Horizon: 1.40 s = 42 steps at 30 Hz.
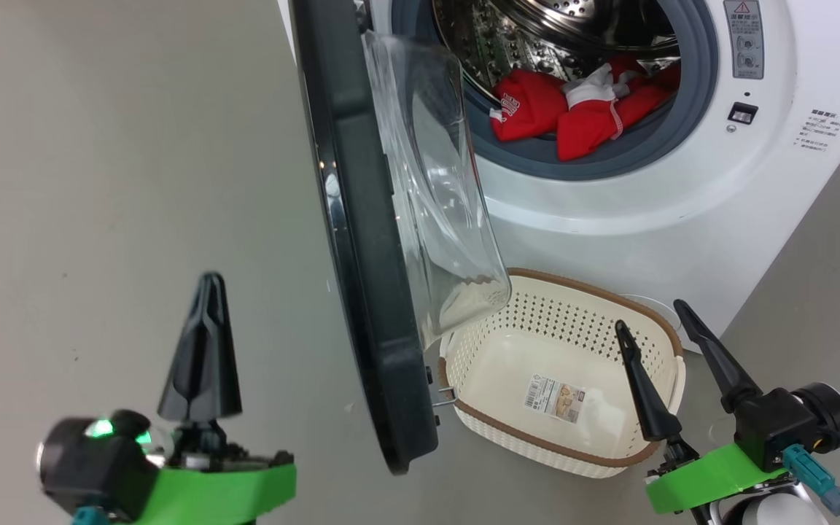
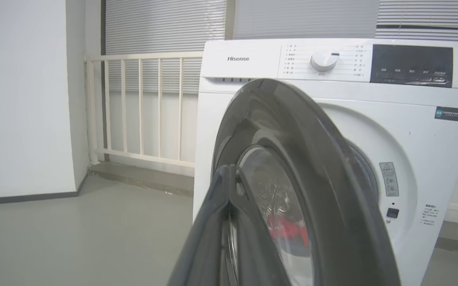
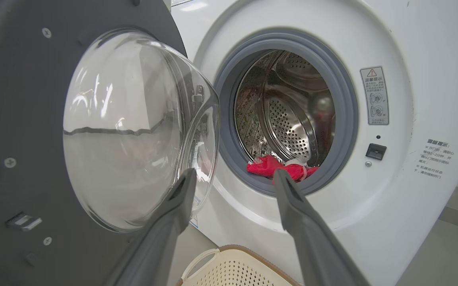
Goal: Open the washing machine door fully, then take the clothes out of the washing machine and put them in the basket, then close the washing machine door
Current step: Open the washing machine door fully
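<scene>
Shows white on the washing machine (image 1: 609,219), grey on its rubber ring (image 1: 698,80). Gleams glossy black round the washing machine door (image 1: 362,255). Burns bright red, white-trimmed, in the clothes (image 1: 588,120). Runs cream, perforated, brown-rimmed, on the basket (image 1: 573,321).

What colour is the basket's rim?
Brown with a woven look, around the cream perforated basket. It shows best in the head view.

We read "Hisense" on the washing machine (image 2: 404,139); its warning sticker (image 3: 374,95) bears a triangle sign and print, seemingly Chinese.
</scene>
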Motion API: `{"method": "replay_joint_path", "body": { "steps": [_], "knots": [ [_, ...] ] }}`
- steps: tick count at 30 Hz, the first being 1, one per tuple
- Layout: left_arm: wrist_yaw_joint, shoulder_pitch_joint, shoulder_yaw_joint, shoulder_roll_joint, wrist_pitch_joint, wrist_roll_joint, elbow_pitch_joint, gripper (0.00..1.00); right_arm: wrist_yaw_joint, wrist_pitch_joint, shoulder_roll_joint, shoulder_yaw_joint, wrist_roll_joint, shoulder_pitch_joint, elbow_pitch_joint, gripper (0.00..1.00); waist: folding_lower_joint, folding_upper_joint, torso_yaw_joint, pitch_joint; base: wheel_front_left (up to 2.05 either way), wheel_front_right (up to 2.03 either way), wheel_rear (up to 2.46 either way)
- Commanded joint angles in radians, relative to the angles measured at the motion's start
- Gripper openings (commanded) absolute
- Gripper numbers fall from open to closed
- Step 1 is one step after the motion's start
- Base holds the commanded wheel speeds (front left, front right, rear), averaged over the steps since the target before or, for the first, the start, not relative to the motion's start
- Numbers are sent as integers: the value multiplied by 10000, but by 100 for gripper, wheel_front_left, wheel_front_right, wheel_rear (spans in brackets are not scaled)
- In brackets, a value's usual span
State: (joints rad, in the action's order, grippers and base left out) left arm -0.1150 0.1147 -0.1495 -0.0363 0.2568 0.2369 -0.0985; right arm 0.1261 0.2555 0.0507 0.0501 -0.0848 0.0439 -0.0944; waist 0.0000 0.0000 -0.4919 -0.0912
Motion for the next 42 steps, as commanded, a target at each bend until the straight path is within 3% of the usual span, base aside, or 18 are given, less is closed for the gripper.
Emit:
{"method": "replay_joint_path", "body": {
  "steps": [1, 9, 16, 20, 26, 42],
  "knots": [
    [58, 528, 379, -139, 49, -104, -616, 0, 46, 62, -5, 265, -66, 245, 299, 100, 0, 0, 22, -24, 0, 0, 0],
    [345, 1232, -526, -139, 49, -561, -2449, 0, 46, 62, -5, 346, -74, 284, 352, 100, 0, 0, 189, -22, 0, 0, 0],
    [954, 1116, -1994, -142, 23, -801, -2751, 0, 46, 63, -5, 450, -240, 345, 470, 100, 0, 0, 405, -30, 0, 0, 0],
    [1291, 944, -2750, -173, -117, -857, -2412, 0, 46, 63, -5, 548, -308, 371, 471, 100, 0, 0, 563, 1, 0, 0, 0],
    [1423, 743, -3023, -191, -268, -638, -1439, 0, 46, 63, -5, 577, -349, 400, 506, 100, 0, 0, 713, 18, 0, 0, 0],
    [1066, 562, -2566, -342, -858, 22, 864, 0, 46, 63, -5, 595, -304, 249, 487, 100, 0, 0, 669, 51, 0, 0, 0]
  ]
}}
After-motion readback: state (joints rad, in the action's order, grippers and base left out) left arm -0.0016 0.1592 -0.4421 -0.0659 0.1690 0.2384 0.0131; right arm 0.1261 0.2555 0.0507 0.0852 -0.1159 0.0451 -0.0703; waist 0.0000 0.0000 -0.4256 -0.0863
